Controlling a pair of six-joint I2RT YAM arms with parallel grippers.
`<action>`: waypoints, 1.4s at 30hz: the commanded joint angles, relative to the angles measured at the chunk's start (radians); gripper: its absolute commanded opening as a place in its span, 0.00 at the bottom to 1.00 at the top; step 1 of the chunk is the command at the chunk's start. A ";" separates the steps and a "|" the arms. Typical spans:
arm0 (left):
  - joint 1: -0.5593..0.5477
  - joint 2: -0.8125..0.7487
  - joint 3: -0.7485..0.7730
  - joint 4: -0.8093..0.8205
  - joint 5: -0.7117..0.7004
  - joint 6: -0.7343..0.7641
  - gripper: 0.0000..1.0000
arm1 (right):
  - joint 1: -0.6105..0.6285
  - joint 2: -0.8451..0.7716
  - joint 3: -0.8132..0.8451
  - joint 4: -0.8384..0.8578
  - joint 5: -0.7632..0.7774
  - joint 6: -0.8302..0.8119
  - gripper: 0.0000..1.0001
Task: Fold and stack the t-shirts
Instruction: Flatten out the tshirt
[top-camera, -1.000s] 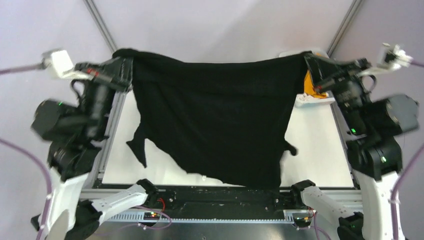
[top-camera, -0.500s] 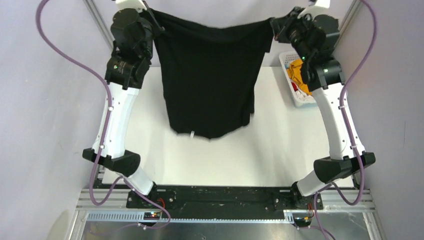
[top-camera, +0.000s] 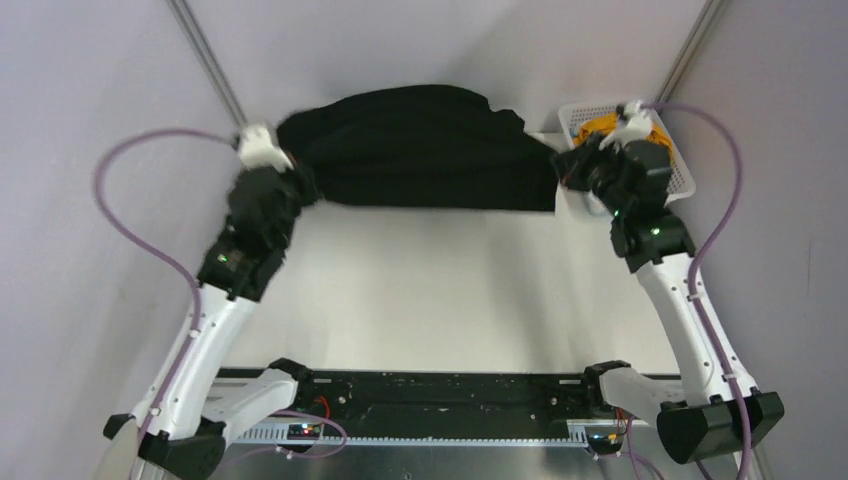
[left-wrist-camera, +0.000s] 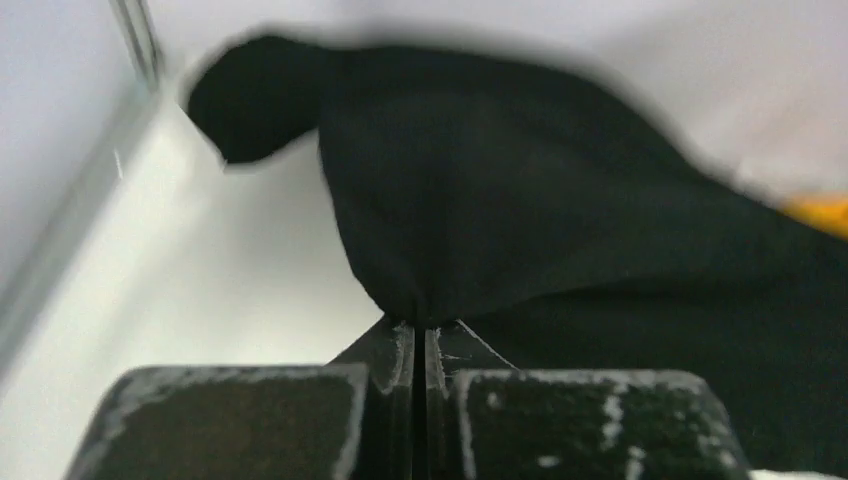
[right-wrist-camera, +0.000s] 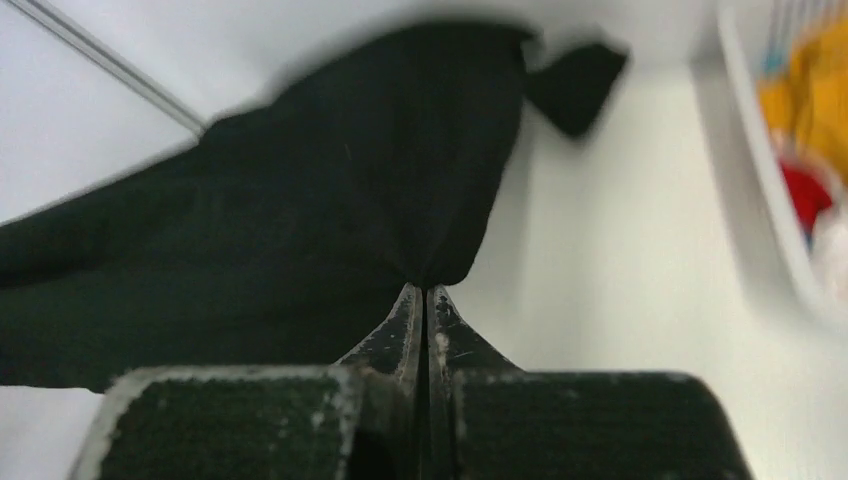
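Observation:
The large black t-shirt (top-camera: 420, 148) is held in the air over the far end of the table, stretched between both grippers. My left gripper (top-camera: 300, 180) is shut on its left corner; in the left wrist view the jaws pinch the black cloth (left-wrist-camera: 480, 220) at my left gripper (left-wrist-camera: 420, 325). My right gripper (top-camera: 562, 168) is shut on the right corner; in the right wrist view the jaws pinch the black cloth (right-wrist-camera: 330, 190) at my right gripper (right-wrist-camera: 424, 290). The mustard-yellow shirt (top-camera: 600, 128) lies in the basket, with red cloth (right-wrist-camera: 805, 195) and white cloth beside it.
A white lattice basket (top-camera: 680, 170) stands at the far right corner, right beside my right gripper; its rim also shows in the right wrist view (right-wrist-camera: 760, 190). Metal frame posts (top-camera: 205, 55) rise at the far corners. The white tabletop (top-camera: 430, 290) stretches toward the arm bases.
Both arms have swung back and down from a high hold. The black t-shirt went from hanging in the air to billowing over the far end of the table.

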 joint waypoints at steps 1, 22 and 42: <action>-0.056 -0.094 -0.421 -0.032 0.010 -0.293 0.00 | -0.014 -0.058 -0.234 -0.105 -0.008 0.041 0.00; -0.458 -0.060 -0.939 -0.024 0.078 -0.712 0.46 | -0.026 0.116 -0.610 -0.373 0.283 0.198 0.17; -0.577 -0.195 -0.545 -0.256 -0.251 -0.478 1.00 | 0.262 -0.223 -0.547 -0.408 0.295 0.253 0.99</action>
